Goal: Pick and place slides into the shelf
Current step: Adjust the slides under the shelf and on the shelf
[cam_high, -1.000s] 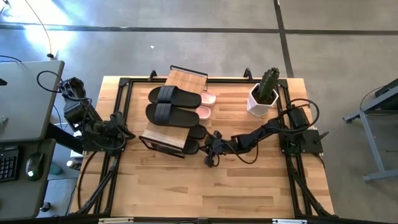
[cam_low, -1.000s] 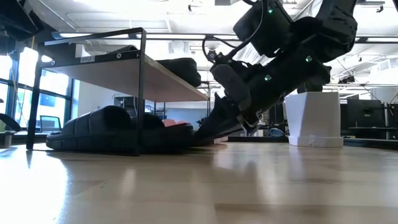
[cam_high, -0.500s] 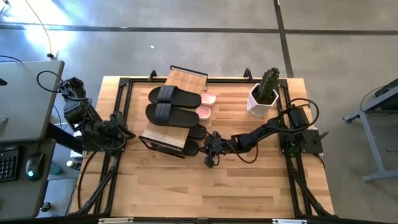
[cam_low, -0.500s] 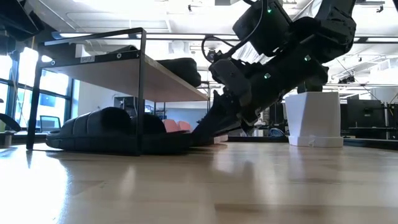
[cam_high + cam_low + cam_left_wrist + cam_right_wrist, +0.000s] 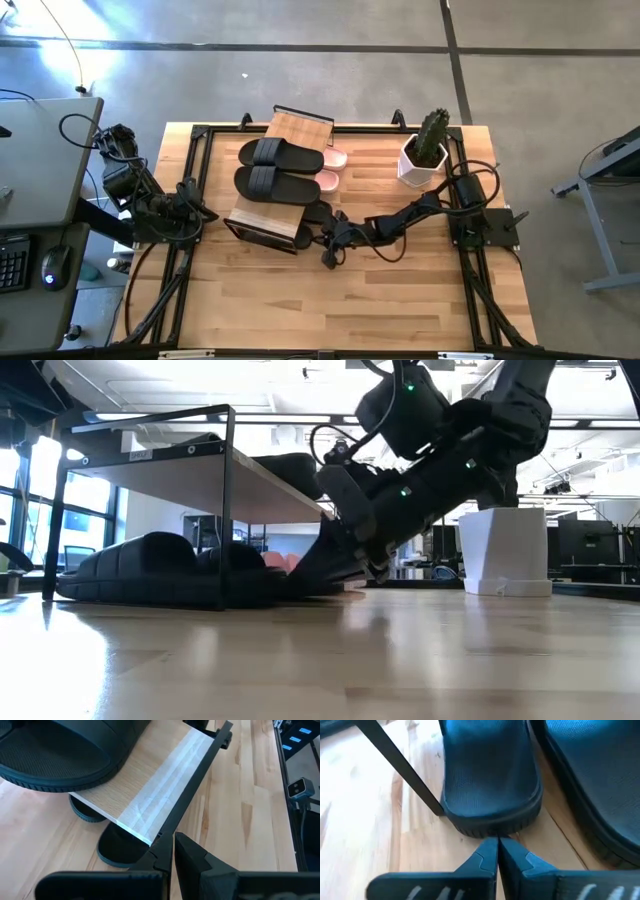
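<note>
The shelf (image 5: 278, 178) stands at the table's far left of centre, with two black slides (image 5: 275, 168) lying on its top board. A pink pair (image 5: 333, 168) pokes out on its right side. Two more black slides lie on the table under it, their ends (image 5: 316, 212) sticking out to the right. My right gripper (image 5: 324, 244) is shut, low at the table, against the end of the nearer of these slides (image 5: 490, 780). My left gripper (image 5: 173, 851) is shut and holds nothing, raised near the shelf's left near corner. My right gripper pushes with its shut fingertips (image 5: 496, 846) against the rounded end (image 5: 490, 829) of the nearer black slide. The fingers come from the table's right, slanting down and in line with the slide's length. The slide lies flat on the table, partly under the shelf (image 5: 200, 470).
A white pot with a cactus (image 5: 424, 152) stands at the far right. The shelf's black frame leg (image 5: 400, 767) runs close beside the pushed slide, and the second lower slide (image 5: 590, 780) lies on its other side. Bare wood table (image 5: 380, 300) fills the near half.
My right gripper has gone a little toward the table's left, staying shut and low. The black slide ahead of it has slid along the table farther under the shelf.
</note>
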